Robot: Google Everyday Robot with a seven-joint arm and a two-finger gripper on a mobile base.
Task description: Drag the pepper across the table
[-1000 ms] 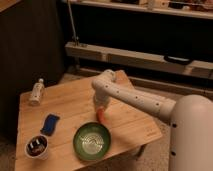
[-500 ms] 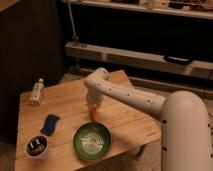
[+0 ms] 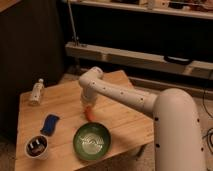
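Note:
The pepper is a small orange-red tapered piece held in my gripper over the light wooden table, just behind the rim of the green bowl. My gripper points down right over the pepper's upper end and holds it. The white arm reaches in from the right, and its wrist covers most of the gripper.
A blue sponge lies left of the bowl. A small white cup with dark contents stands at the front left corner. A small bottle stands at the back left. A long grey shelf runs behind the table.
The arm has swung left across the table, and the pepper has moved left with the gripper, from near the bowl's right side to behind its middle.

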